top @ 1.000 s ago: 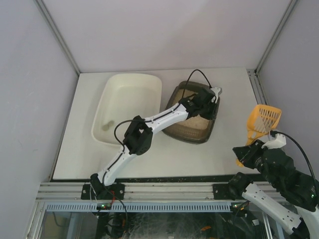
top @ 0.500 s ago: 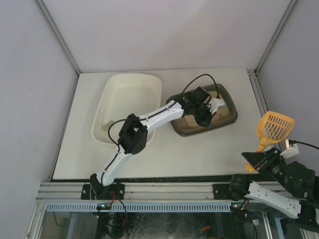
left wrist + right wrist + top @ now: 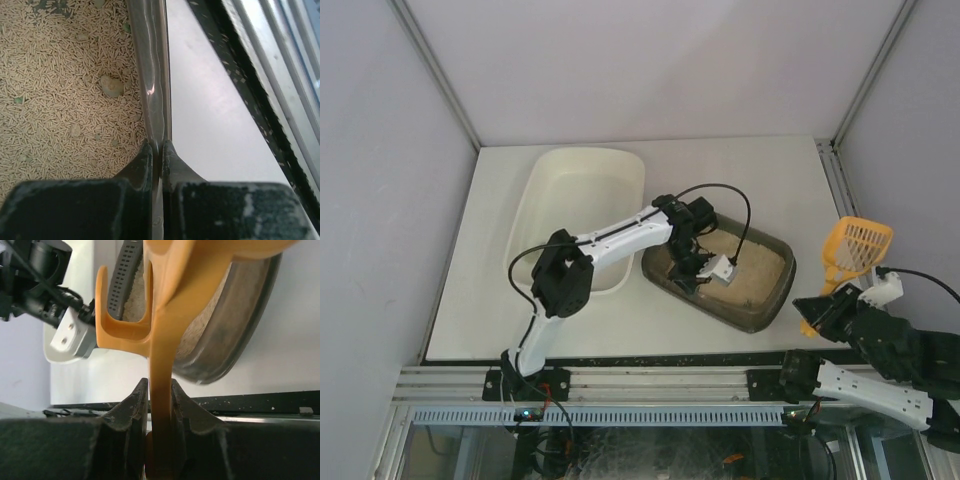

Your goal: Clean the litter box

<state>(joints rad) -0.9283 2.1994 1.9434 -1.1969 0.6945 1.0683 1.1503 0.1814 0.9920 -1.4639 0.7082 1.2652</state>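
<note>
Left tool (image 3: 156, 148) clamped on litter box (image 3: 152, 75) rim; wrist view alone shows clump (image 3: 111, 86). Right tool (image 3: 159, 386) grips orange scoop (image 3: 167, 315).

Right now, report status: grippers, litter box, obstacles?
Left gripper shut on litter box rim. Right gripper shut on orange scoop. White tub beside box.

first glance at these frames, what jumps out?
The left gripper is clamped on the rim of the litter box, which sits mid-table beside the white tub. At the table's right edge, the right gripper grips an orange scoop by its handle. The left wrist view also shows a greyish clump lying in the pale litter.
</note>
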